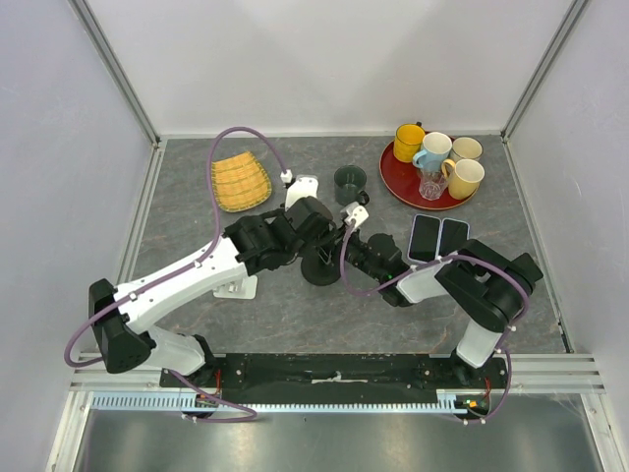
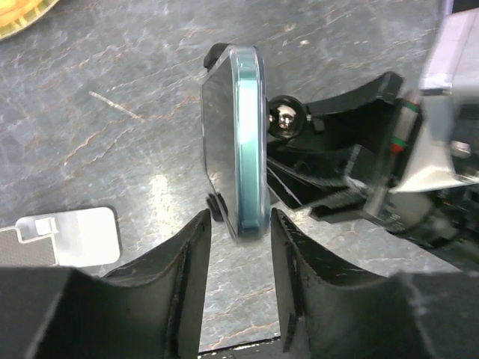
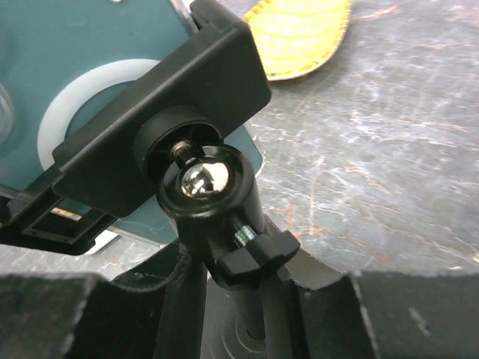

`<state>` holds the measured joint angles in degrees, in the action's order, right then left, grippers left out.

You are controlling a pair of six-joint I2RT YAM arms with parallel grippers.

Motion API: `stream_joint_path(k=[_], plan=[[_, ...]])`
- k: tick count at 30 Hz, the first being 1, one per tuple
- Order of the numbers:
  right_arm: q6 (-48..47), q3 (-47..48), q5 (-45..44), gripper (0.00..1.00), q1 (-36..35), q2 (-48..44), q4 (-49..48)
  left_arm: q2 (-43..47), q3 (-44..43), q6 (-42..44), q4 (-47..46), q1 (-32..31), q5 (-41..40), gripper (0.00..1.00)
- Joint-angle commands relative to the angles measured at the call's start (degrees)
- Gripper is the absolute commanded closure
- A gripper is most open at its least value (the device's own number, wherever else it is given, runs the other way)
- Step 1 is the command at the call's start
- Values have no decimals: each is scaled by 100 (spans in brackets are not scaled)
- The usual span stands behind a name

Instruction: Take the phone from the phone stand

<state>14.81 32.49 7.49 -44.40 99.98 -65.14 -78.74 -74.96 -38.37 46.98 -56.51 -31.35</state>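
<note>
The phone [image 2: 232,142], in a teal case, stands edge-on in the clamp of the black phone stand [image 2: 337,149]. My left gripper [image 2: 239,221] is open, one finger on each side of the phone's near end and not touching it. In the right wrist view the phone's teal back [image 3: 45,75] sits behind the stand's clamp and ball joint [image 3: 194,179]. My right gripper [image 3: 236,299] is shut on the stand's stem just under the ball joint. In the top view both grippers, left [image 1: 319,224] and right [image 1: 356,246], meet over the stand's round base [image 1: 319,269].
A yellow woven basket [image 1: 241,182] lies at the back left and a dark green mug [image 1: 350,181] behind the stand. A red tray [image 1: 391,175] with several mugs is at the back right. Two dark phones [image 1: 437,236] lie flat by my right arm.
</note>
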Motion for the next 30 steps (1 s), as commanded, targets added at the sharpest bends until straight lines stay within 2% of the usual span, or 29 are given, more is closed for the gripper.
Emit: stream_joint_path(k=[1,3,6,11,16,22,26,28,30], plan=[[-39,-287,-1214,100,187,48,793,-149,-818,189,408,-80,174,49],[-66,-322,-1250,100,160,4,793,-238,-1108,233,513,17,217,41],[-171,-366,-1285,100,107,-32,819,-370,-1345,347,558,219,393,33],[-356,-384,-1363,100,11,-58,880,-721,-1837,585,715,579,955,32],[-487,-349,-1390,100,-60,-49,933,-1134,-2382,883,1146,606,1123,32],[-532,-340,-1232,100,-95,-23,942,-1530,-2585,1077,1462,650,1105,45],[-532,-349,-1179,100,-121,-14,951,-1697,-2629,1121,1586,703,1052,61],[-567,-366,-1179,100,-130,3,968,-1723,-2603,1139,1595,694,1061,64],[-593,-392,-1179,100,-139,30,977,-1750,-2577,1139,1595,703,1070,72]])
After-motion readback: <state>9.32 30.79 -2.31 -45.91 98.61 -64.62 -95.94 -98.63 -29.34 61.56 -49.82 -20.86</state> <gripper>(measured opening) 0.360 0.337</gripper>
